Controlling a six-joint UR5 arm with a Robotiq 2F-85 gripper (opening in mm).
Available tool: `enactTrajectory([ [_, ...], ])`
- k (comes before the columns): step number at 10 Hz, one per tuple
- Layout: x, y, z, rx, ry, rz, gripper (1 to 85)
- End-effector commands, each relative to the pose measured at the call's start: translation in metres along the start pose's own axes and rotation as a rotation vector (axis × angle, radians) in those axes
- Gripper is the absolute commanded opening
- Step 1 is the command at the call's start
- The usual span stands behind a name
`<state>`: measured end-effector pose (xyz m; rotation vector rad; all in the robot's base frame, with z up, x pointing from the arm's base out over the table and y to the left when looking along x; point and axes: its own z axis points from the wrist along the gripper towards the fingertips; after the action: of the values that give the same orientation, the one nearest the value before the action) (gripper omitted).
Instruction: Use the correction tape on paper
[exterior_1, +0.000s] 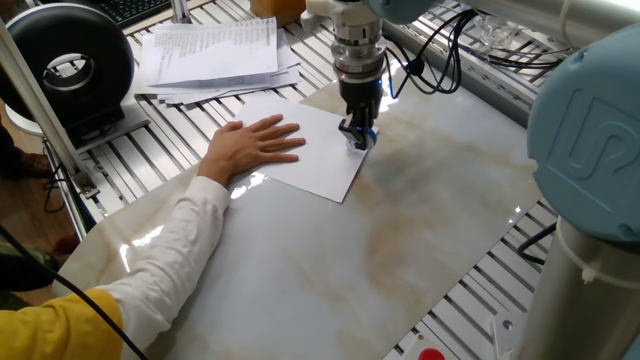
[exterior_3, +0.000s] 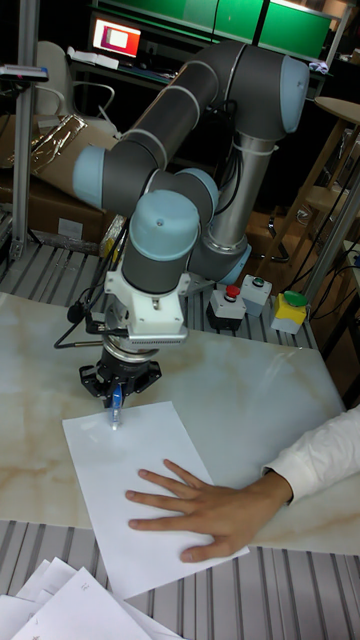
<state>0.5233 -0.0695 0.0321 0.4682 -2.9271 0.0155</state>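
Your tool points straight down just above centre in the fixed view, fingers pinching the tape, a small blue dispenser held between them. Tape tip meets the paper near the sheet's right-hand corner in that view; in the tall view the same contact sits at the sheet's upper left, tool over tape, paper spreading down and right from it. Blue body shows only as a sliver below the fingers; most of it is hidden. Paper lies flat on the bench, a pale marbled slab, turned at an angle to its edges. A hand lies palm down, fingers spread, on the sheet's left part in the fixed view, well clear of the tool; white sleeve runs down to the lower left of the frame, yellow fabric beyond it at the corner. In the tall view the hand sits low on the sheet, lower right of the tape. Stack of printed papers at upper left of the fixed view, off the slab on the slatted frame, apart from the sheet. Black round device at far upper left. Button boxes stand behind the slab at the arm's base in the tall view.
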Motion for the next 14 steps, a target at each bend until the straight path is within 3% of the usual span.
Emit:
enactTrajectory([
  [1,0.0028,-0.0016,-0.0003,0.002,0.007,0.004,1.7],
  [14,0.0015,0.0013,0.0043,-0.018,0.004,0.013,1.7],
])
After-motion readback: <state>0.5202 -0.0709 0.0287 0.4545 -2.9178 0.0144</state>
